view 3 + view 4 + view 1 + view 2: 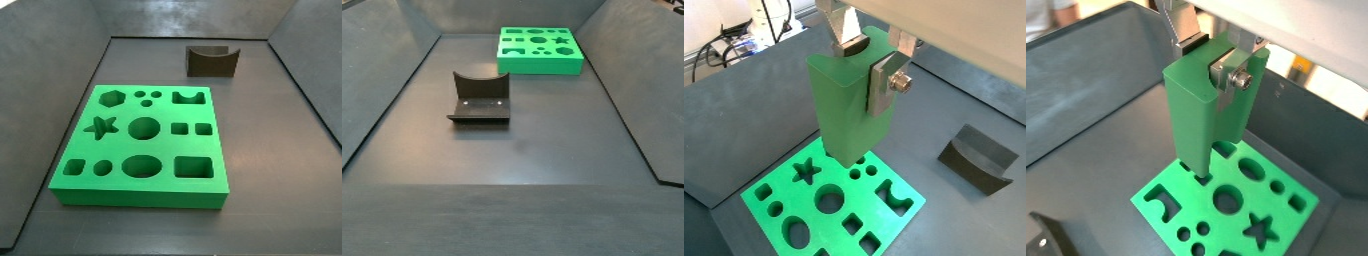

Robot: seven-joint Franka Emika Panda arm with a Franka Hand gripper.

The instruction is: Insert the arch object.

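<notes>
The gripper (871,60) hangs above the flat green board with shaped cutouts (798,192). In both wrist views its silver plates are closed against the upper end of the arch object, a tall green block (851,110), one on each side, so the jaws stand only as far apart as that block is wide. The block's lower end points down over the board's edge. No arm shows in either side view.

The small dark brown-grey holder stands on the dark grey floor (281,150), notch upward. It is apart from the board (120,145), at about 1 o'clock from the board's middle, and near the far sloped wall (201,18).

In a side view the holder has bare floor on all sides, and the board (543,67) lies beyond it at 1 o'clock. Sloped walls close the floor at 9 and 3 o'clock.
</notes>
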